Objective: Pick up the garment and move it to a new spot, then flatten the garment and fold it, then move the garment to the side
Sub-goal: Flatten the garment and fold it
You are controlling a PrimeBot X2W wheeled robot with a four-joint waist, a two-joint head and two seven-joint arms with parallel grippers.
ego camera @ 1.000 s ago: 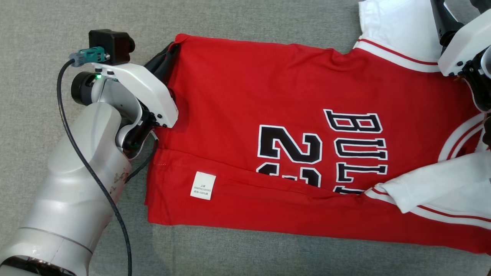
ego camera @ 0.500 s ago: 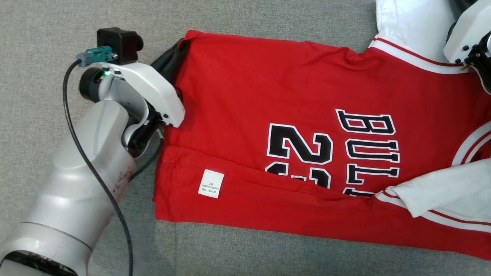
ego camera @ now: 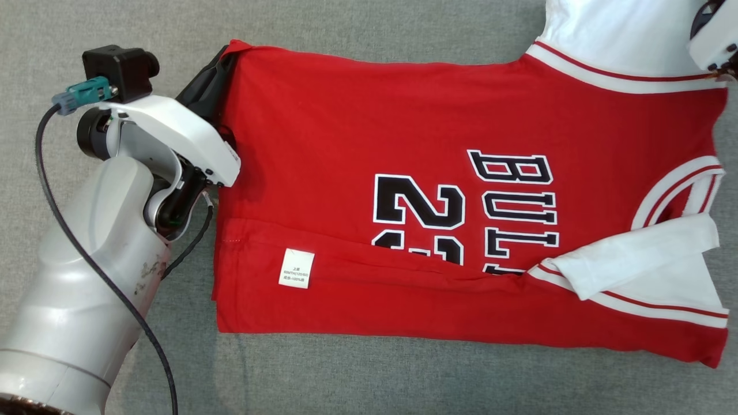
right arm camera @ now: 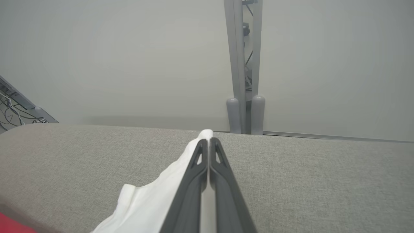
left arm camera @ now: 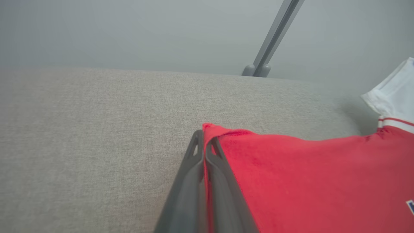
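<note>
Head view: red jersey [ego camera: 357, 132] lies spread on the grey worktop [ego camera: 369, 374], its long axis running left to right, hem toward the left end effector [ego camera: 218, 66] at its far hem corner. Left wrist view: its fingers [left arm camera: 194, 168] are pressed together on that red corner. Right wrist view: right end effector [right arm camera: 209, 144] is clamped on the white sleeve [right arm camera: 145, 200] edge, a grip the head view leaves unclear.

Light: bright, even, diffuse.
Shadows: soft, faint, along the garment [ego camera: 346, 115] edge.
Focus: head view sharp; wrist-view foregrounds blurred.
Distortion: bowed lines in wrist views.
</note>
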